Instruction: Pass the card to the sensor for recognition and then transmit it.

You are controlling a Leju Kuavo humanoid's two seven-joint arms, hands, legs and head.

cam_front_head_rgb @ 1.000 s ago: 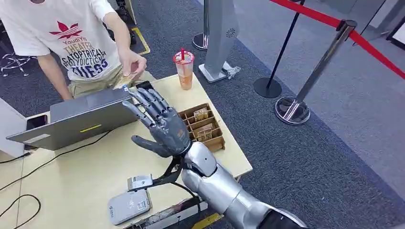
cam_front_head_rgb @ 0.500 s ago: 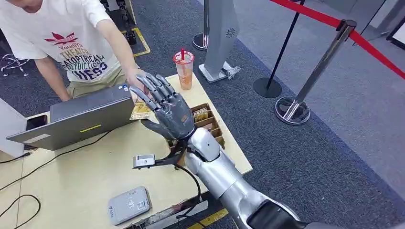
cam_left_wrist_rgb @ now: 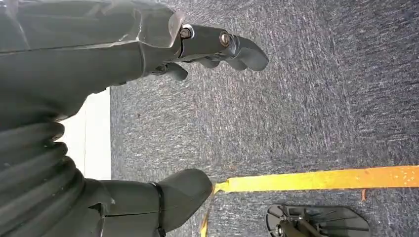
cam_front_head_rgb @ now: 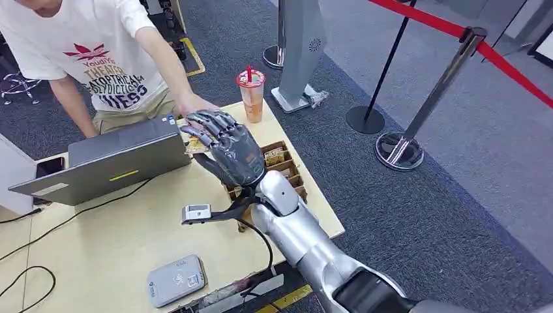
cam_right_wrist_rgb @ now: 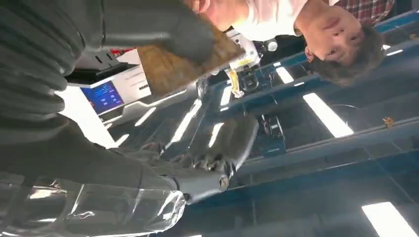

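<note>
- One silver right hand [cam_front_head_rgb: 225, 147] is closing around the brown card [cam_front_head_rgb: 194, 145] over the pale wooden worktop [cam_front_head_rgb: 117, 241], touching a person's hand [cam_front_head_rgb: 194, 104].
- Left hand [cam_left_wrist_rgb: 148, 54] hangs unclenched, holding nothing, above grey carpet [cam_left_wrist_rgb: 296, 113].

Exhibition-hall check-in desk [cam_front_head_rgb: 130, 241]: laptop [cam_front_head_rgb: 104, 163], rope stanchions [cam_front_head_rgb: 424, 111], carpet [cam_front_head_rgb: 456, 215].

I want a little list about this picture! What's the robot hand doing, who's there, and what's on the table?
right hand: raised over the far table edge, fingers curling towards a brown card
card: in the right wrist view, pressed under the thumb
person: hand reaching in beside the robot's fingers
left hand: hanging over grey carpet, holding nothing, fingers apart
table: light wood
laptop: grey, on the far left part
card reader: grey, at the near edge
drink cup: at the far corner
wooden tray: compartments with cards, under the right wrist
</note>
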